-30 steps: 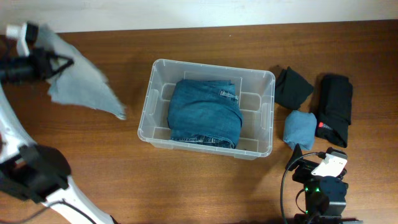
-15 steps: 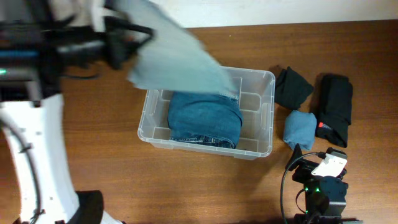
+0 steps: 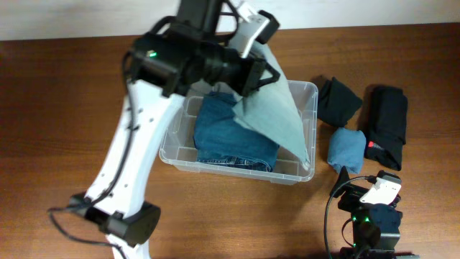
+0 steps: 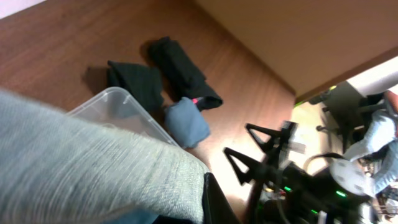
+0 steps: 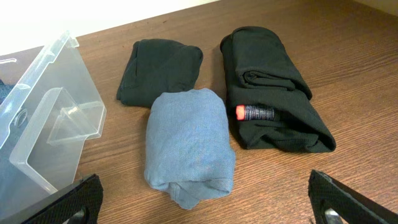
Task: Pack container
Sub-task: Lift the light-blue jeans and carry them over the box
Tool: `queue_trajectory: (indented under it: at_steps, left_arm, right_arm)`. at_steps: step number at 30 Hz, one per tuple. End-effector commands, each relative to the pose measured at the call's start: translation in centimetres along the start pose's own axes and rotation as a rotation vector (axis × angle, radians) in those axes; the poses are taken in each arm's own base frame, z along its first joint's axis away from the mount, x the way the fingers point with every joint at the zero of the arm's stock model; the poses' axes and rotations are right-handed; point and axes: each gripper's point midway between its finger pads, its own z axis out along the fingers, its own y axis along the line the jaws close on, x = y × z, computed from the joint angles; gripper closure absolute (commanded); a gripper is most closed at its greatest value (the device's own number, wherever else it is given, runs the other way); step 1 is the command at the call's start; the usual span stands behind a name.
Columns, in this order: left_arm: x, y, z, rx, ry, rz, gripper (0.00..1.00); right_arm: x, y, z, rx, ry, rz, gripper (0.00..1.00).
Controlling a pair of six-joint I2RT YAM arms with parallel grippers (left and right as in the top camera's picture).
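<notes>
The clear plastic container (image 3: 175, 122) sits mid-table with folded blue jeans (image 3: 223, 137) inside. My left gripper (image 3: 253, 73) is shut on a pale grey-green cloth (image 3: 277, 119) and holds it above the container's right half; the cloth drapes down to the front right corner. In the left wrist view the cloth (image 4: 93, 168) fills the lower left, with the container's rim (image 4: 118, 96) behind it. My right gripper (image 3: 359, 185) is open and empty near the table's front edge, its fingertips (image 5: 205, 199) wide apart before a blue bundle.
Right of the container lie a folded black garment (image 3: 338, 99), a rolled light-blue cloth (image 3: 346, 149) and a black roll with a red tag (image 3: 387, 126). They also show in the right wrist view: blue roll (image 5: 186, 140), black roll (image 5: 270, 87).
My left arm has swung from the far left of the table to the right, carrying the grey-green cloth over the container. The right arm has not moved.
</notes>
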Motion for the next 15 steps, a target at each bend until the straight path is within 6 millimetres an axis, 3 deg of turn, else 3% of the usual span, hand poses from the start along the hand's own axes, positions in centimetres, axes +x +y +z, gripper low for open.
queue_trajectory:
  at_steps: [1,9,15]
  left_arm:
    - [-0.8,0.2,0.9,-0.002,-0.022,0.026,0.99]
    - [0.6,0.5,3.7,0.026,0.044,0.096,1.0]
    - [2.5,2.7,4.4,-0.057,0.126,0.099,1.0]
  right_arm:
    - [0.2,0.0,0.1,-0.001,0.003,0.007,0.02]
    - [0.2,0.0,0.1,-0.001,0.003,0.007,0.02]
    - [0.2,0.0,0.1,-0.001,0.003,0.007,0.02]
